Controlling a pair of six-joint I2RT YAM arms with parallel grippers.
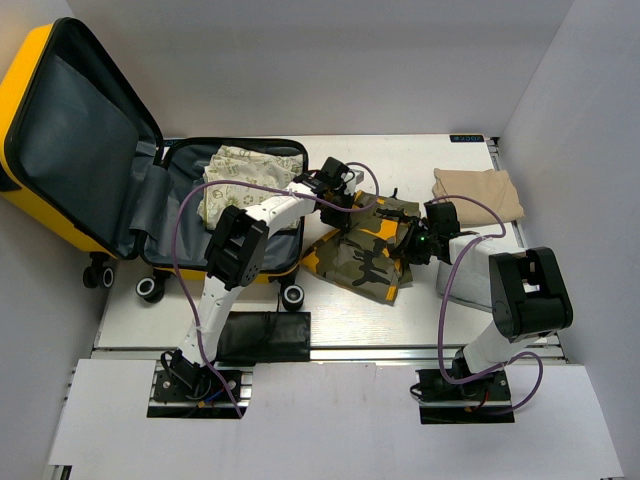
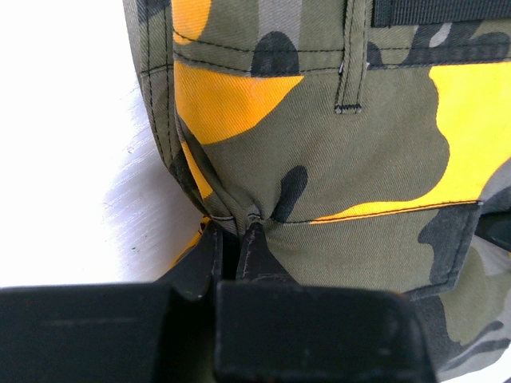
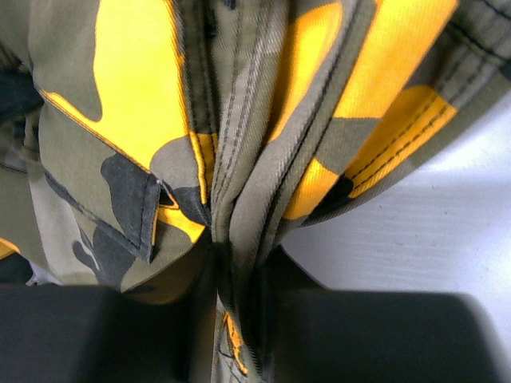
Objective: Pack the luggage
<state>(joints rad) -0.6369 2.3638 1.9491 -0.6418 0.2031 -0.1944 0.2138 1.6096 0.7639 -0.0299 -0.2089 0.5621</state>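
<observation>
Two wrist views, camouflage garment [image 2: 359,159] pinched, overhead alone shows open luggage [image 1: 18,110]

camo garment [image 2: 359,183]: woven cloth, matt | luggage [image 1: 20,90]: glossy hard shell

A camouflage garment [image 1: 365,255] in olive, black and orange lies rumpled mid-surface [image 1: 420,160]. A folded beige cloth [image 1: 480,192] sits near the far right corner. A flat black pouch [image 1: 262,337] lies at the near edge. A cream patterned cloth [image 1: 245,175] lies inside the luggage [image 1: 85,140]
</observation>
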